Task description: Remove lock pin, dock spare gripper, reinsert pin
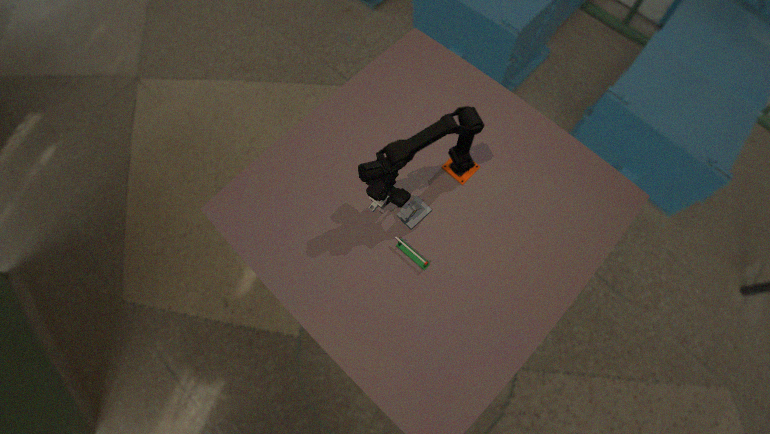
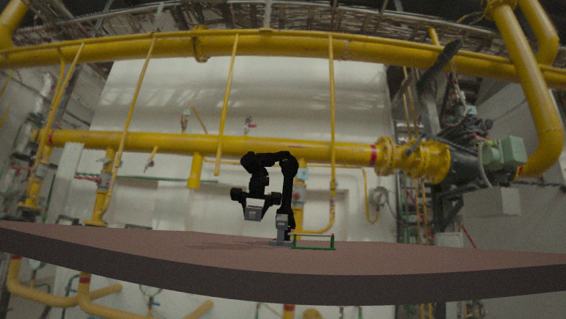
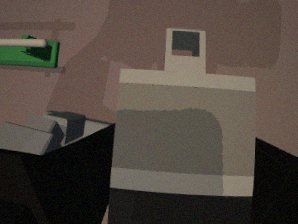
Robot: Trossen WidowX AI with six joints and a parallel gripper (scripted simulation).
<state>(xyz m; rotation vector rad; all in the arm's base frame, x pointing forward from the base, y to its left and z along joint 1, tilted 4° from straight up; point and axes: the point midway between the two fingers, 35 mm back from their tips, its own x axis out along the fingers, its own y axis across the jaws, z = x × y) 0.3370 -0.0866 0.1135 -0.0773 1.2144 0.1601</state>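
Green rack (image 1: pixel 414 256) (image 2: pixel 312 248) (image 3: pixel 54 56), one pin (image 1: pixel 410 250) (image 2: pixel 312 234) (image 3: pixel 22 43)

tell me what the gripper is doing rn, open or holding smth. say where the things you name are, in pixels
Gripper (image 2: pixel 253 209) (image 3: pixel 176 129): closed on the spare gripper (image 2: pixel 253 214) (image 3: pixel 170 135), held up off the table.

The six-joint arm (image 1: pixel 425 139) (image 2: pixel 288 186) is matte black nearly all over — chunky, rounded joint housings joined by slimmer, straight links. Its base plate (image 1: pixel 462 180) is bright orange and square, with small dark holes near the corners. The parallel-jaw gripper (image 1: pixel 379 203) (image 2: pixel 253 213) (image 3: pixel 176 129) is black too — blocky finger carriages at either side, tapering inward below.
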